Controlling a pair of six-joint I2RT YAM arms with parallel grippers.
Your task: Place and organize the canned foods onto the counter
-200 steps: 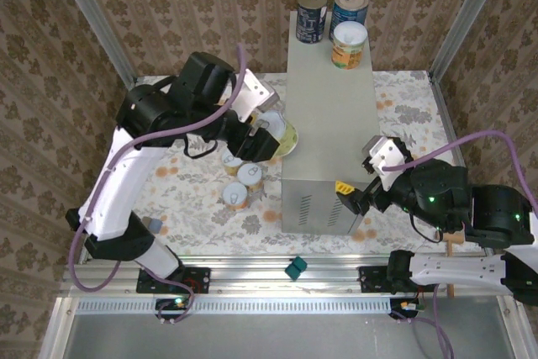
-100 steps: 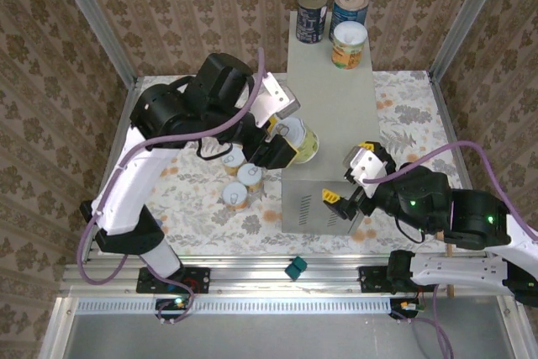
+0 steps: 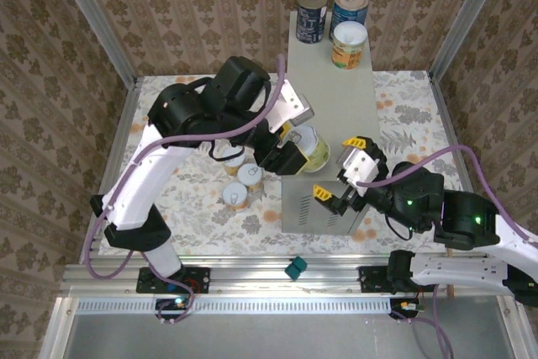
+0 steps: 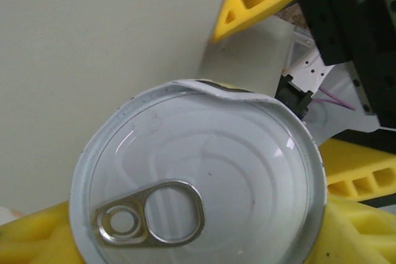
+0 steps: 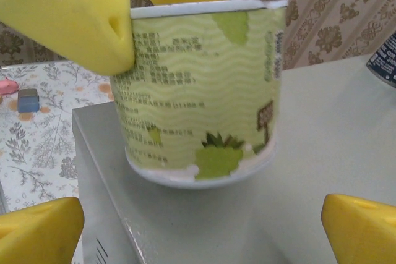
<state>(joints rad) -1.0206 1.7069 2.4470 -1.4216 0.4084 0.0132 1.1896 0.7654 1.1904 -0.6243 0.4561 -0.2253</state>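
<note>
A short can (image 3: 316, 149) with a white pull-tab lid (image 4: 198, 183) and a yellow-green label (image 5: 204, 85) sits in my left gripper (image 3: 301, 149), which is shut on it. Its base is at or just above the left part of the grey counter (image 3: 336, 98); I cannot tell whether they touch. My right gripper (image 3: 338, 167) stands open just in front of this can, its yellow fingertips (image 5: 37, 227) wide apart and low. Three cans stand at the counter's far end: two blue-labelled ones (image 3: 311, 14) (image 3: 348, 6) and a white-lidded orange one (image 3: 348, 44). Three short cans (image 3: 250, 176) rest on the floral floor left of the counter.
The counter's front face has vent slits (image 3: 304, 205). Metal frame posts (image 3: 92, 14) and patterned walls close in the cell. A small green object (image 3: 294, 268) lies on the front rail. A small blue-grey block (image 5: 28, 100) sits on the floral floor.
My left arm carried the yellow-green can rightwards from beside the counter to over its top. My right gripper moved left along the counter's near end towards that can.
</note>
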